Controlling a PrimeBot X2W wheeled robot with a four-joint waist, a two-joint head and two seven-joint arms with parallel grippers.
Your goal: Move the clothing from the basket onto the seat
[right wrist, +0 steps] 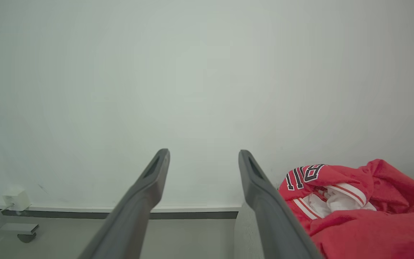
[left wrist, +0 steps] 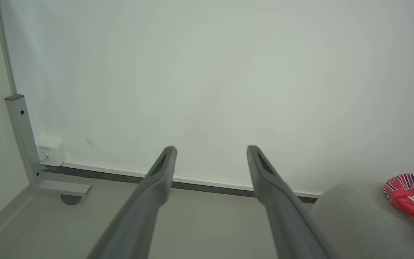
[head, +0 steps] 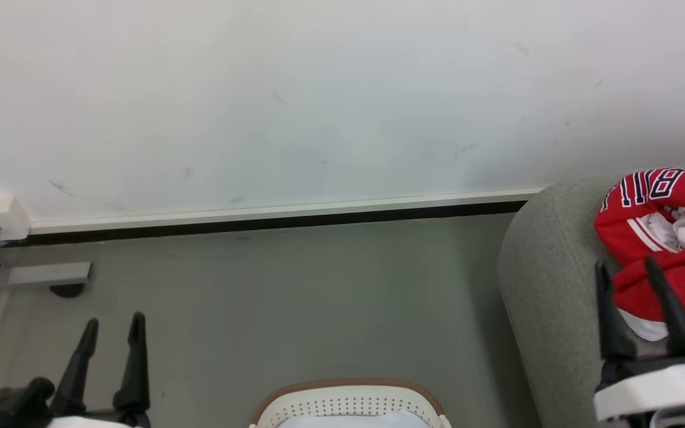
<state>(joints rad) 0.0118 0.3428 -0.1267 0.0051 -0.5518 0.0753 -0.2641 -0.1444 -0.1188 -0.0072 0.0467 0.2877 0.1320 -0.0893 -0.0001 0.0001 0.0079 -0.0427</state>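
Left hand (head: 114,324) and right hand (head: 626,266) stand spread, empty; clothing (head: 628,229) looks light, limp, slippery, so pinch a bunched fold

Head looks down; all views share wall (head: 319,89) and seat (head: 541,285).

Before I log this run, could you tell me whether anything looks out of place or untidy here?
The clothing lies bunched in a crumpled heap on the seat, its white inside showing, not laid flat. The basket stands upright on the floor. The wall bears faint scuff marks. Nothing looks spilled or broken.
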